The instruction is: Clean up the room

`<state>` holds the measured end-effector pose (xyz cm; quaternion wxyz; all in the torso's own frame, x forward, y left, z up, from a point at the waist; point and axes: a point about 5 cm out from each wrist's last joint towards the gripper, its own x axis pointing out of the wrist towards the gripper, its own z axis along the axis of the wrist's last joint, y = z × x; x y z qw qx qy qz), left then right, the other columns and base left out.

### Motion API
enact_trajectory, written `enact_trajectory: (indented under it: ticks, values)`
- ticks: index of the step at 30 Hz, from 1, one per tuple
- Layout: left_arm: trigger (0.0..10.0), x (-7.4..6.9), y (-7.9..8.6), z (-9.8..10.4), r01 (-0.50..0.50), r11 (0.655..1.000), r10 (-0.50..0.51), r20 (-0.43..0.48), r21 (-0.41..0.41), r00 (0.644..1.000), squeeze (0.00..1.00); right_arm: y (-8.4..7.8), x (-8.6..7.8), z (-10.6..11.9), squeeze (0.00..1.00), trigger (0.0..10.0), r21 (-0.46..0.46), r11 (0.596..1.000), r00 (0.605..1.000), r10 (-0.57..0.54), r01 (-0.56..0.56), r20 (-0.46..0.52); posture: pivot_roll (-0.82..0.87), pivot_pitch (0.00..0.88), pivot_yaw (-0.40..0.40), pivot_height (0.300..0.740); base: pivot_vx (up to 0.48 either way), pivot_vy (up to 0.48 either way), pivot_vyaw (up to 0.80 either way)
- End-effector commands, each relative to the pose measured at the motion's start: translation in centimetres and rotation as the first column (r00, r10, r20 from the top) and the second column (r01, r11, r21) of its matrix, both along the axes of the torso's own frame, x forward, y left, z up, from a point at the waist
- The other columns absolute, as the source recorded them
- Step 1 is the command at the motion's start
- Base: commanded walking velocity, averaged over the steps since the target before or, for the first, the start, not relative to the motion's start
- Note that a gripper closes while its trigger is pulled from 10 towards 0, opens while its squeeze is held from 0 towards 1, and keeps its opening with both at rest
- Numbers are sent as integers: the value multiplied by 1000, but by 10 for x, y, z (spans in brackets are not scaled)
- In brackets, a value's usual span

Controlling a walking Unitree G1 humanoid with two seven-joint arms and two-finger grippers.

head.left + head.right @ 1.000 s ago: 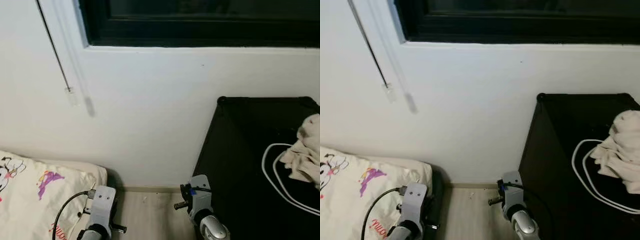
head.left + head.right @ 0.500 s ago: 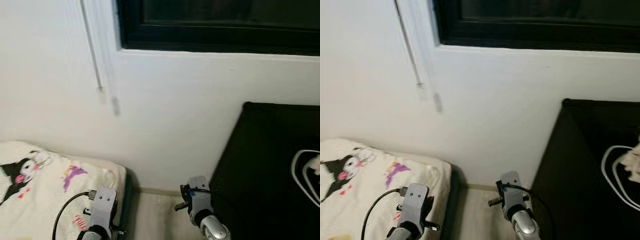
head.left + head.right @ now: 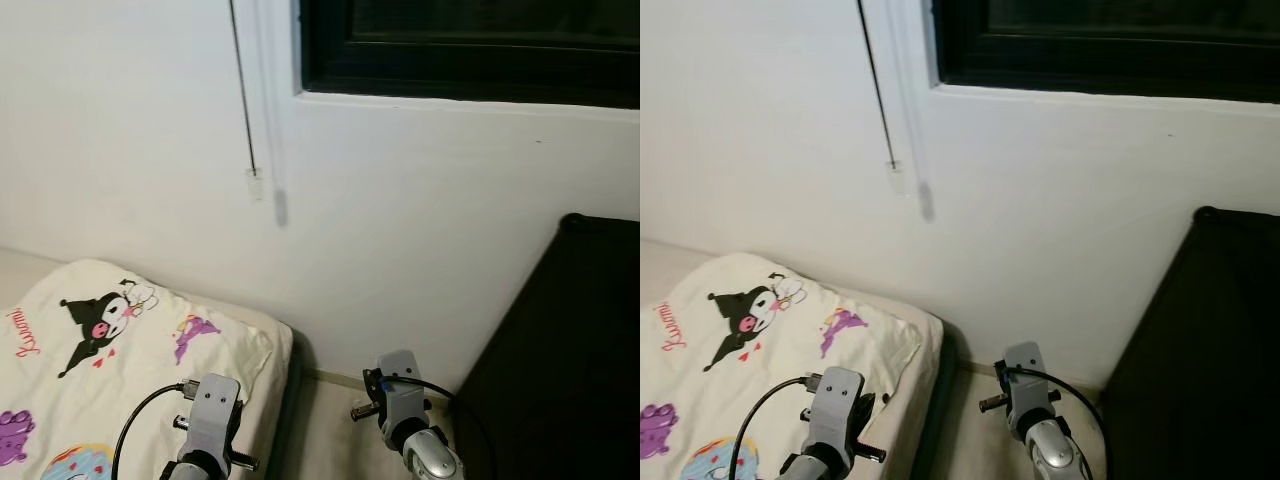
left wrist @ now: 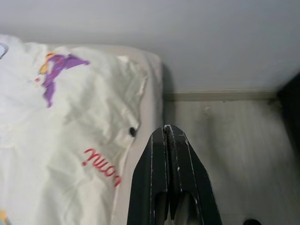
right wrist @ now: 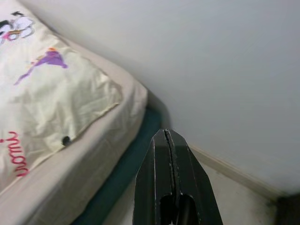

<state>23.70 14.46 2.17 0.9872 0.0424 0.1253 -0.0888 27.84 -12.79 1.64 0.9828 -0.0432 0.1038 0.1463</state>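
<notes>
Now both pincers are clenched and empty: the left gripper above the pillow's edge, the right gripper above the floor.

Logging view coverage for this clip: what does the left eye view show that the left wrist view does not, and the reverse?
The left eye view alone takes in the dark window, the blind cord hanging down the white wall and both arms. The left wrist view alone shows the left tool, fingers shut and empty. Both show the cartoon-print pillow on the bed and the pale wood floor.
</notes>
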Motion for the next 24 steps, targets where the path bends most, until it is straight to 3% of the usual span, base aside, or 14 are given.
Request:
enact_trajectory:
  ticks: [1, 6, 9, 17, 24]
  values:
    - [10000, -4, 1, -4, 7, 1000, -7, -21, 4, 1000, 0, 2, -5, -6, 0, 10000, -7, 1000, 1000, 10, -10, -23, -26, 109, -13, 740, 0, 0, 800]
    - [10000, -4, 0, -5, 11, 1000, -11, -25, 4, 1000, 0, 2, -5, -6, 0, 10000, -5, 1000, 1000, 8, -8, -23, -25, 107, -12, 740, 0, 0, 800]
    - [10000, -4, 0, -5, 14, 1000, -14, -26, 3, 1000, 0, 1, -6, -6, 0, 10000, 33, 999, 999, -22, 23, -31, -24, 107, -12, 740, 0, 0, 0]
    - [10000, -3, -1, -3, 33, 999, -32, -17, 19, 999, 0, 0, -5, -6, 0, 10000, 28, 999, 999, -23, 24, -26, -24, 112, -10, 740, 0, 0, 0]
    - [10000, -4, -2, -3, 34, 999, -33, -20, 14, 999, 0, 0, -5, -6, 0, 10000, 33, 999, 999, -27, 28, -29, -25, 115, -10, 740, 0, -442, 0]
